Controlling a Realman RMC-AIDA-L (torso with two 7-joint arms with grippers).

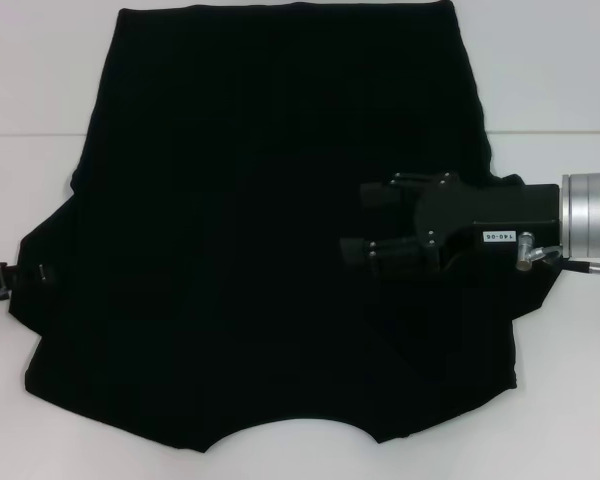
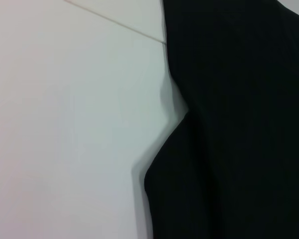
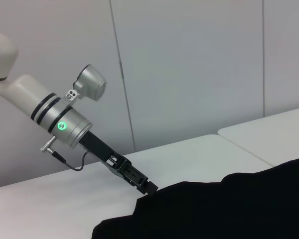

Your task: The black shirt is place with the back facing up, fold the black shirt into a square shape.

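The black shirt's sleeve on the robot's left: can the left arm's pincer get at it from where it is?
Probably yes. The left pincer sits right at the outer edge of that sleeve of the black shirt, low by the white table, and nothing lies between them. The right pincer hovers over the shirt's other side.

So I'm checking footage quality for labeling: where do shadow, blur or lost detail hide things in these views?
Head view: the shirt reads as one flat black, no folds visible, and the right gripper nearly merges into it. Left wrist view: close and soft, with a faint shadow along the shirt's edge on the table. Right wrist view: the left gripper stands out clearly against the table.
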